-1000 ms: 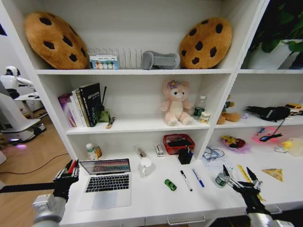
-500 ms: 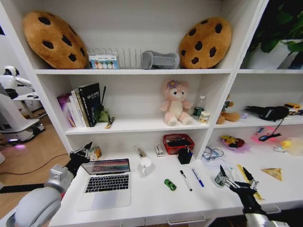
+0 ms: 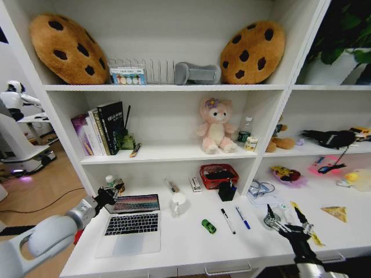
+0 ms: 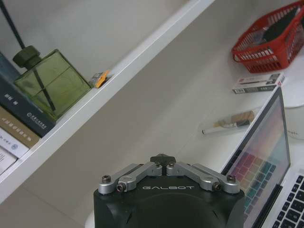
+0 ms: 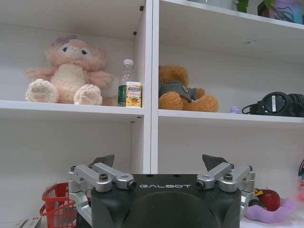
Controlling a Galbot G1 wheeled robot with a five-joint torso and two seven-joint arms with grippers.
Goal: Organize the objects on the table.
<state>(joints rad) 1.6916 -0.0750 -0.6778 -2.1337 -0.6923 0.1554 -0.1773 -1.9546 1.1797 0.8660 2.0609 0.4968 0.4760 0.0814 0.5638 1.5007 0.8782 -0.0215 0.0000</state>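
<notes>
The silver laptop (image 3: 130,223) stands open at the left of the white table (image 3: 191,246). My left gripper (image 3: 108,195) hovers at the upper left corner of its screen (image 4: 263,161), and in the left wrist view (image 4: 163,159) its fingers are folded together, shut on nothing. My right gripper (image 3: 284,220) is open above the desk's right part (image 5: 160,160), its left finger over the green-labelled jar (image 3: 268,221), which it partly hides. A tiny green toy car (image 3: 208,226), a black pen (image 3: 228,220) and a blue pen (image 3: 243,218) lie mid-desk. The yellow ruler (image 3: 305,225) and the yellow triangle (image 3: 335,212) lie to the right.
A white mug (image 3: 178,204) and a red basket (image 3: 218,175) stand to the right of the laptop, and a small bottle (image 3: 112,183) behind it under the shelf (image 3: 168,154). Books, a green glass bottle (image 4: 52,80) and plush toys fill the shelves. The desk's front middle is bare.
My left arm has moved from beside the desk's left end to the laptop screen's upper left corner. The right gripper has edged left toward the jar.
</notes>
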